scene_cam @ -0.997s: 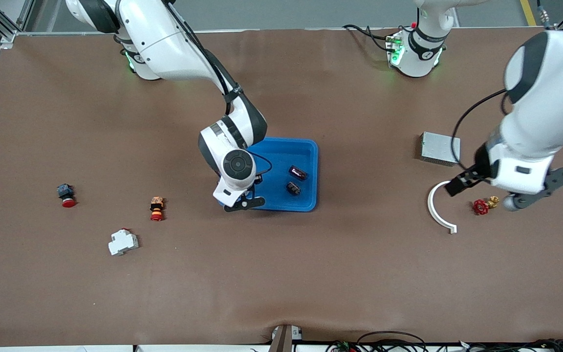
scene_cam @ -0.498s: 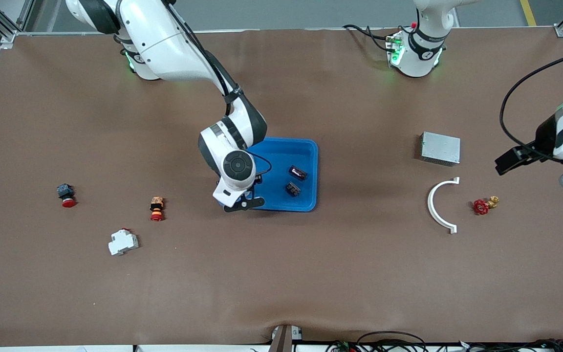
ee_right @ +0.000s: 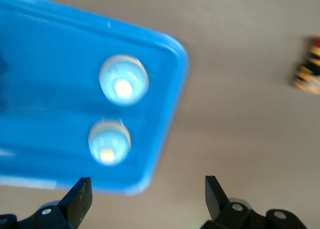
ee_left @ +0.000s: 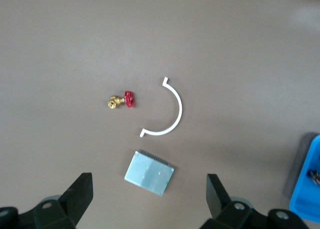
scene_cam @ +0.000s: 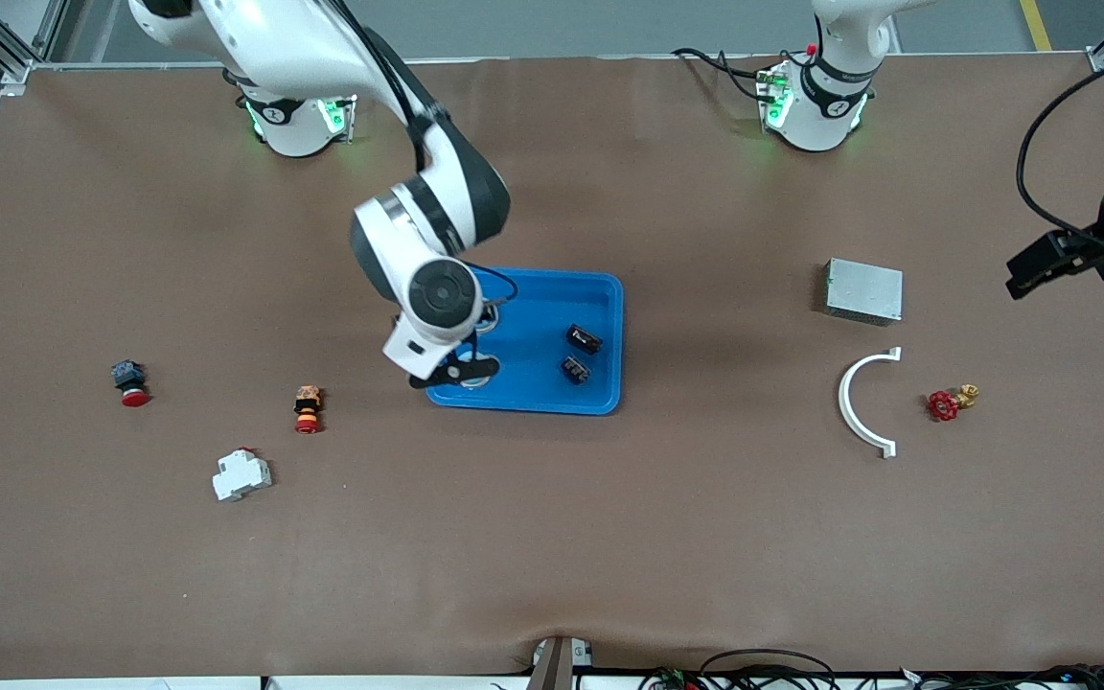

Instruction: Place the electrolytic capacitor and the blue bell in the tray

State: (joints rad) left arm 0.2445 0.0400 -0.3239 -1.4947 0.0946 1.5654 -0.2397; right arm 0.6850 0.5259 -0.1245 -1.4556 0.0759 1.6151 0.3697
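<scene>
The blue tray (scene_cam: 600,292) is placed near the middle of the bench, a little toward the edge where the bases stand. Two blue bells (ee_right: 123,80) are seen in it from the right wrist view, beside the rounded corner toward the right arm's end, and two dark electrolytic capacitors (scene_cam: 584,337) lie near the wall toward the left arm's end.

The right gripper (scene_cam: 461,369) is held over the bells' corner of the tray; its fingers (ee_right: 80,195) are spread wide and nothing is held. The left gripper (ee_left: 149,199) is kept high near the bench edge at the left arm's end, wide open and empty, above a grey metal box (ee_left: 149,172), a white curved piece (ee_left: 175,114) and a red-handled valve (ee_left: 121,100).

The task things are judged to be already inside. A risk remains: if the right arm is lowered or swung sideways, the tray rim could be caught and the light tray dragged.
</scene>
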